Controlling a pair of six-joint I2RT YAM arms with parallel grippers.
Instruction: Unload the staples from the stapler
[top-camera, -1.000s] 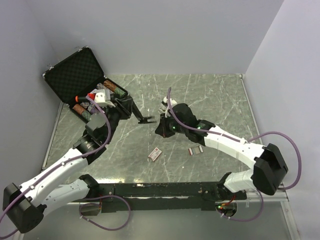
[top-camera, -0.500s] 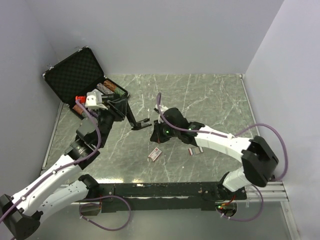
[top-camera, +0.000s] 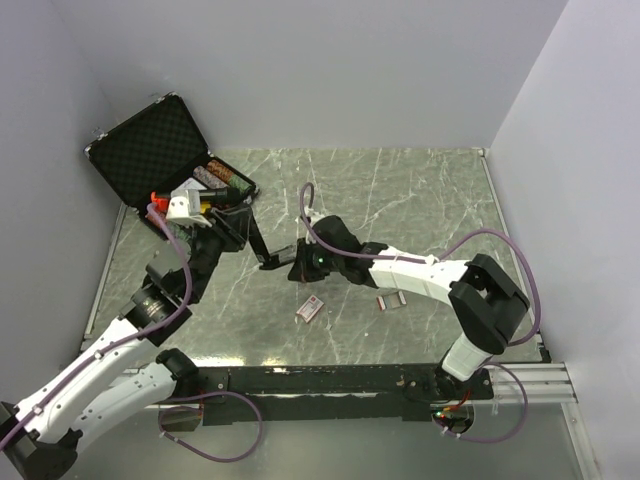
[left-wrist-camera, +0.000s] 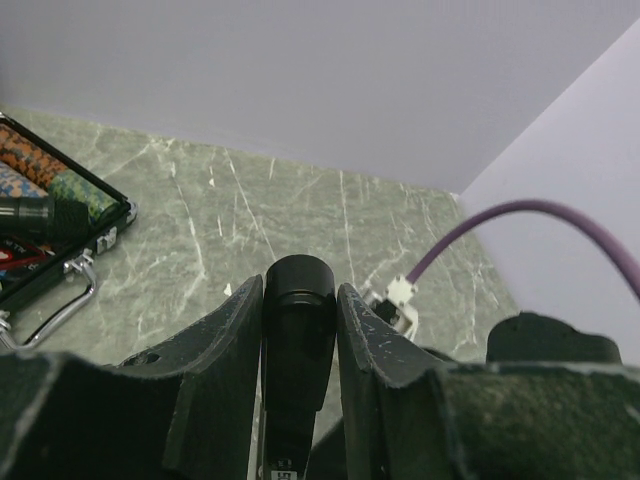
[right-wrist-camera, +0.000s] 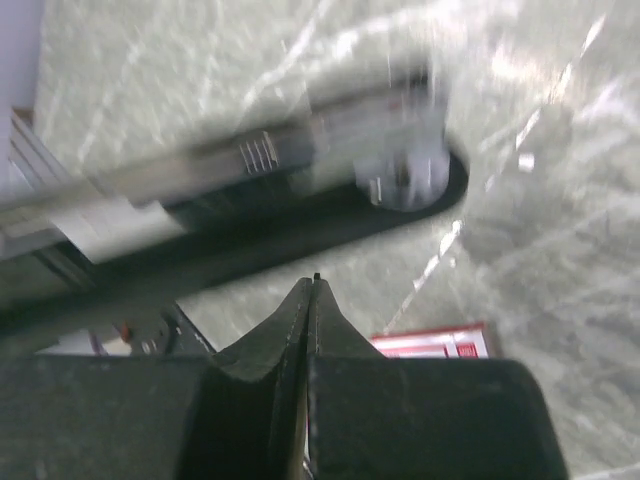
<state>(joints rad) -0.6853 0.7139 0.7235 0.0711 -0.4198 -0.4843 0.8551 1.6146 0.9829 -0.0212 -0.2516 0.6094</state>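
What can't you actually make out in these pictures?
1. Staples inside the stapler: the right wrist view is blurred, and the top view is too small.
2. Stapler's lower end: in the left wrist view, hidden by the left gripper and cut off by the bottom edge.
3. Print on the red-and-white box: too small from above, and half hidden behind the shut right gripper.

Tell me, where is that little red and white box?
In the top view the box lies on the table, centre-left, just on the near side of the right gripper.

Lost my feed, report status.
Stapler clamped in left jaws. Right jaws shut, close to its opened end. Small red box on table below, not blocking.
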